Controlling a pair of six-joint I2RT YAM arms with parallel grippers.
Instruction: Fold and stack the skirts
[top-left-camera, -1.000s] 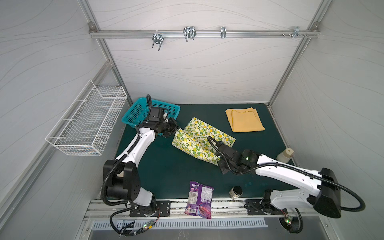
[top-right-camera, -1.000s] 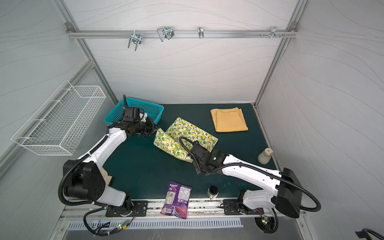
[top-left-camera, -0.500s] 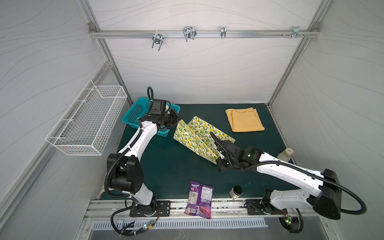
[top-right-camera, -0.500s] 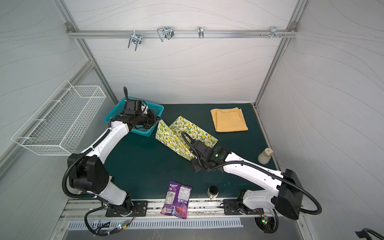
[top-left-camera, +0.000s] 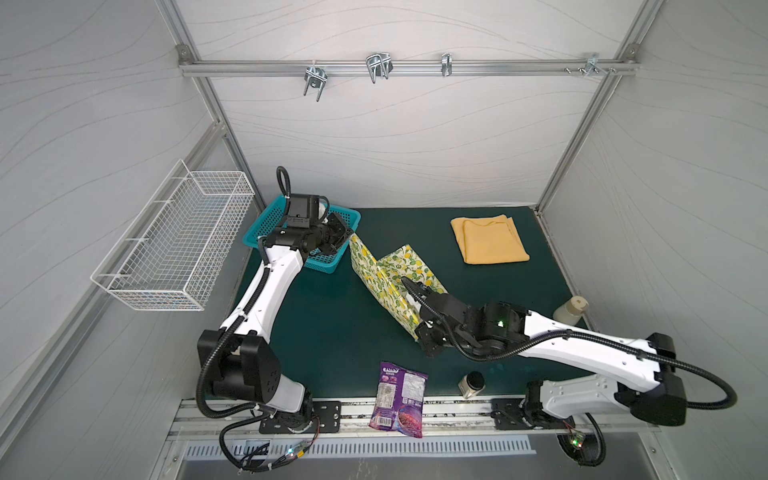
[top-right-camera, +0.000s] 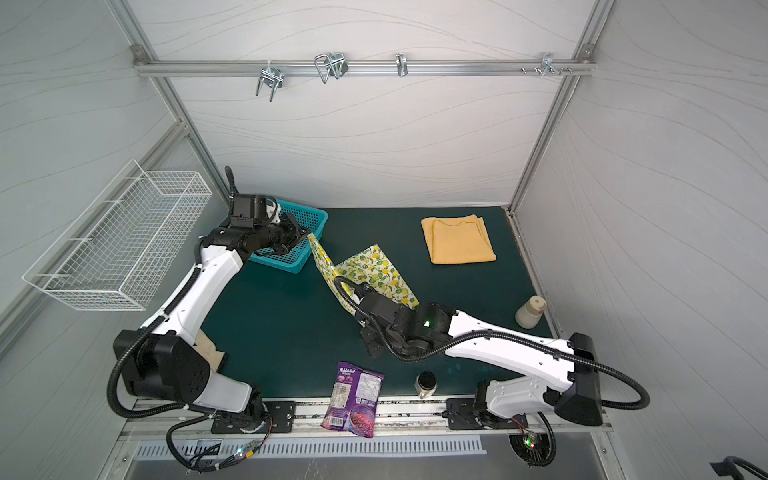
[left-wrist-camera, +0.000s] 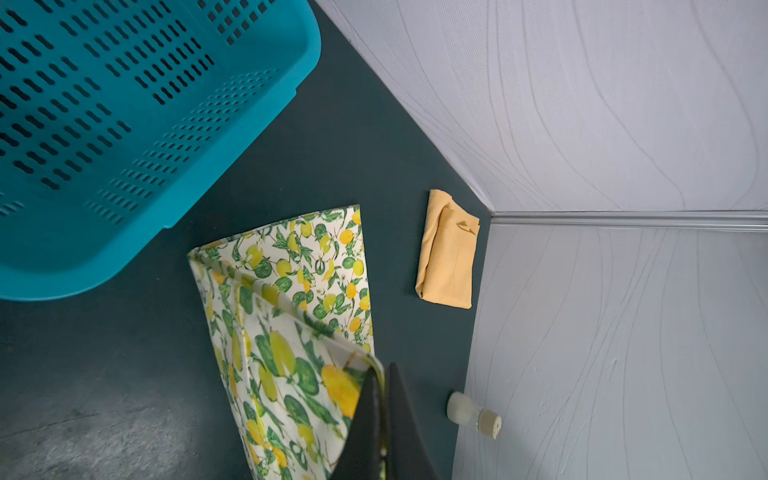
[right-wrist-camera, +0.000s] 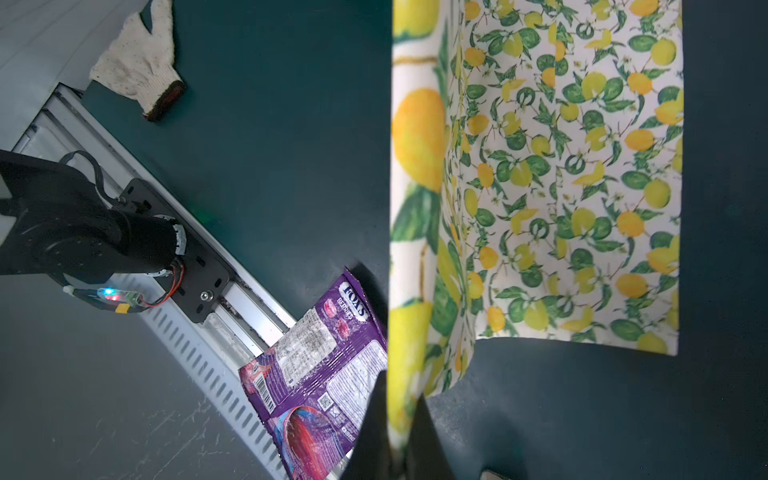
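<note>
The cream lemon-print skirt (top-left-camera: 409, 270) lies mid-table in both top views, its left half lifted into an upright fold. My left gripper (top-left-camera: 350, 235) is shut on the far corner of that raised edge, beside the teal basket. My right gripper (top-left-camera: 415, 329) is shut on the near corner. In the left wrist view the fingertips (left-wrist-camera: 370, 386) pinch the printed hem (left-wrist-camera: 291, 291). The right wrist view shows my right gripper (right-wrist-camera: 399, 395) clamping cloth (right-wrist-camera: 561, 166) that hangs down to the mat. The folded mustard-yellow skirt (top-left-camera: 490, 241) rests flat at the back right, apart from both grippers.
A teal perforated basket (top-left-camera: 266, 232) sits at the back left under my left wrist. A purple snack bag (top-left-camera: 399, 399) overhangs the front rail, with a small jar (top-left-camera: 471, 382) to its right. A bottle (top-left-camera: 571, 309) stands by the right wall. A glove (right-wrist-camera: 137, 62) lies front left.
Both grippers have risen with the lemon skirt's left edge. The left one has moved back toward the basket, so that half now stands up off the mat instead of lying flat.
</note>
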